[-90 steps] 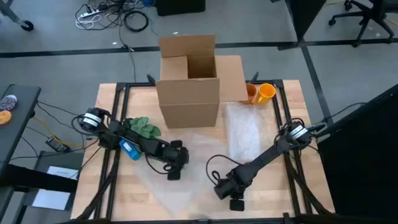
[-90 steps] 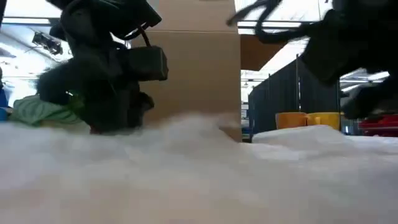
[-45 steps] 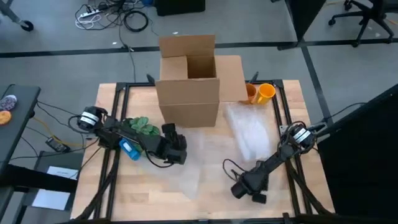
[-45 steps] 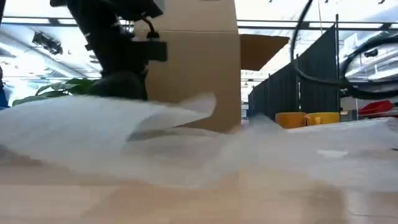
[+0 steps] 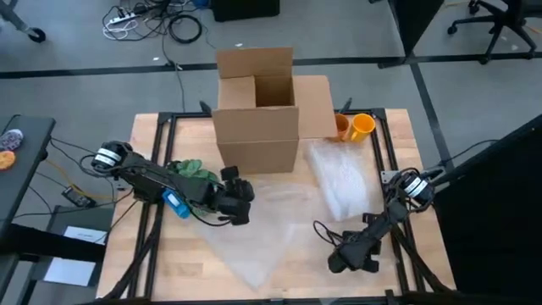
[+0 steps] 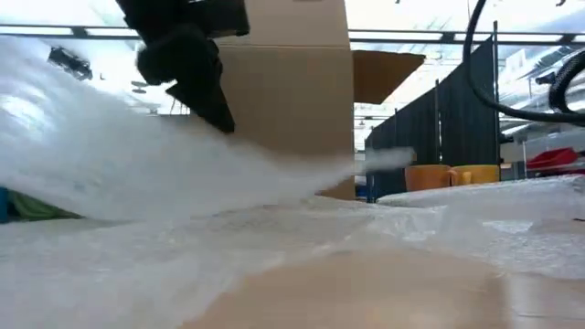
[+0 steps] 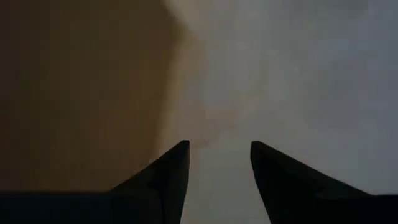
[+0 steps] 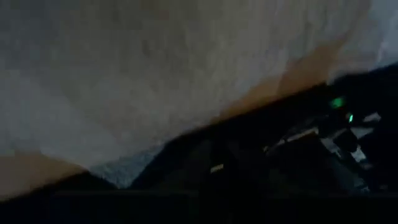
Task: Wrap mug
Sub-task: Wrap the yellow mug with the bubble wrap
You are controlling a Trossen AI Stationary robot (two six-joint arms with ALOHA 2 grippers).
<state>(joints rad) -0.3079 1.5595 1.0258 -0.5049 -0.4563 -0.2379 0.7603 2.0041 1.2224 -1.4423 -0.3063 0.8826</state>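
An orange mug [image 5: 362,125] lies at the far right beside a cardboard box [image 5: 257,110], untouched. A clear bubble wrap sheet [image 5: 267,229] covers the middle of the table. In the low view its left part [image 6: 110,155] rises off the table. My left gripper [image 5: 235,203] is at the wrap's left edge. Its fingers are open in the left wrist view [image 7: 217,149], with wrap in front of them. My right gripper [image 5: 345,259] is low near the front right, at the wrap's right edge. My left gripper stands with its fingers apart at the raised left edge of the bubble wrap [image 6: 228,137], slanting down from the table's left. I cannot tell whether a finger touches the wrap.
A thicker bunch of bubble wrap [image 5: 343,182] lies right of the box. A green leafy thing [image 5: 193,172] and a blue thing [image 5: 175,203] lie by the left arm. Bare wood shows at the near left corner [image 5: 182,271].
My left gripper has gone toward the far edge, and my right gripper toward the table's right edge. The bubble wrap has shifted with them. Its near part was flat, then folded over, and its left part now stands raised.
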